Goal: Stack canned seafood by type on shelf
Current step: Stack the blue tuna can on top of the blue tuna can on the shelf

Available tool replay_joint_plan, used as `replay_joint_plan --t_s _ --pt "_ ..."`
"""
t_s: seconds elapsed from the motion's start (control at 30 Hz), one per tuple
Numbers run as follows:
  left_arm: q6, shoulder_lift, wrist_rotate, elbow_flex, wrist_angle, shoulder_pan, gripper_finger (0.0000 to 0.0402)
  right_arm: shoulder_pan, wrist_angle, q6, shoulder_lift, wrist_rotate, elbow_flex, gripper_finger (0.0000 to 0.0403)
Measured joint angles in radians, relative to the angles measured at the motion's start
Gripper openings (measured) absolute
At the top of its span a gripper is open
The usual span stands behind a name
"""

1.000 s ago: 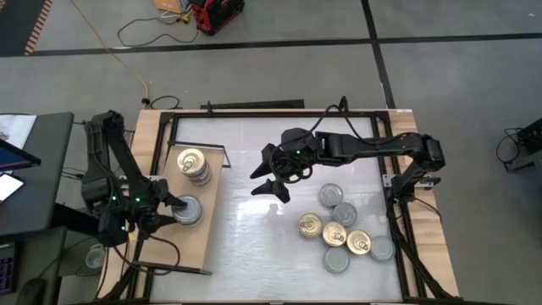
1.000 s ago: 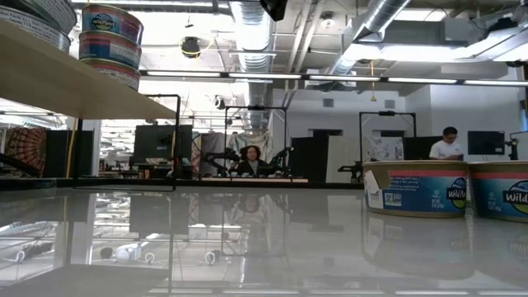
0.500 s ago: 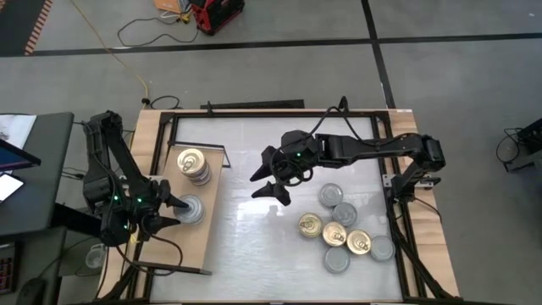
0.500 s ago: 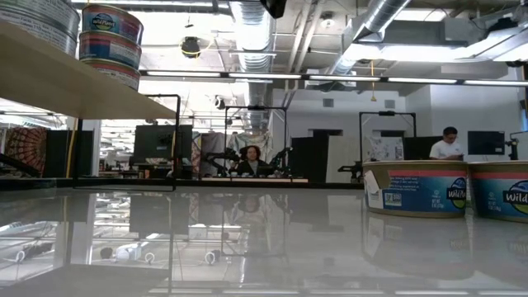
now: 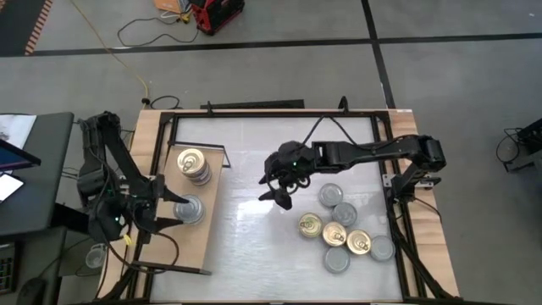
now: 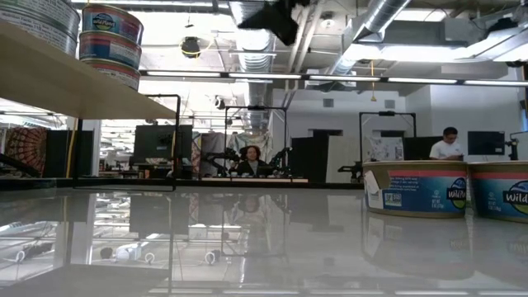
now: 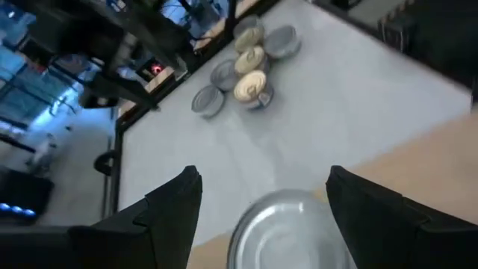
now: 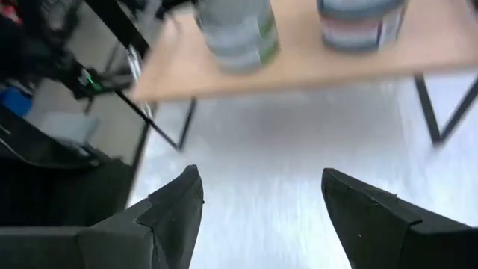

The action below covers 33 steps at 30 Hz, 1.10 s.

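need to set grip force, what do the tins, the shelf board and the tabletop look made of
Tins: metal by the look, shiny gold or silver-grey lids that reflect light, printed paper-like labels round the sides.
Shelf: light wood or wood-look board, matte, with a thin black frame, probably metal.
Tabletop: white, glossy and smooth, mirroring the room in the low view; the material itself is unclear.

Left gripper (image 5: 172, 209) raised, fingers spread, at the table's left; right gripper (image 5: 273, 188) mid-table, fingers spread.

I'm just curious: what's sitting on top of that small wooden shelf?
The shelf carries two stacks of tins: a gold-topped stack and a silver-topped stack. Tins beneath each top one are mostly covered.
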Motion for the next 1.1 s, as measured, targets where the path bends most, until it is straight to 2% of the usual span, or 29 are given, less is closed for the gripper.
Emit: replay_joint_plan --t_s 0.07,0.2,0.33,0.47,0.67,0.8,0.93,1.1 --pt "0.038 0.001 0.046 0.000 0.082 0.041 0.0276 0.012 0.003 0.007 -0.003 0.036 -0.043 0.0296" --pt "0.108 -0.006 0.209 0.000 0.222 0.103 0.0276 0.026 0.007 0.035 -0.004 0.061 -0.086 0.0296" --pt "0.182 -0.008 0.207 0.000 0.324 0.168 0.0276 0.047 0.014 0.037 -0.006 0.081 -0.090 0.0296" --pt "0.219 -0.033 0.216 0.008 0.375 0.293 0.0264 0.072 -0.064 -0.006 -0.029 0.102 -0.104 0.0295" --pt "0.183 -0.100 0.418 0.008 0.416 0.508 0.0245 0.068 -0.008 0.034 -0.170 0.166 -0.280 0.0291" --pt "0.148 -0.102 0.488 0.008 0.497 0.610 0.0241 0.098 0.040 0.112 -0.238 0.264 -0.424 0.0290" --pt "0.182 -0.055 0.564 0.008 0.595 0.640 0.0240 0.179 0.022 0.200 -0.205 0.330 -0.498 0.0290" --pt "0.226 0.037 0.596 0.008 0.683 0.623 0.0240 0.327 -0.036 0.199 -0.124 0.508 -0.451 0.0285"
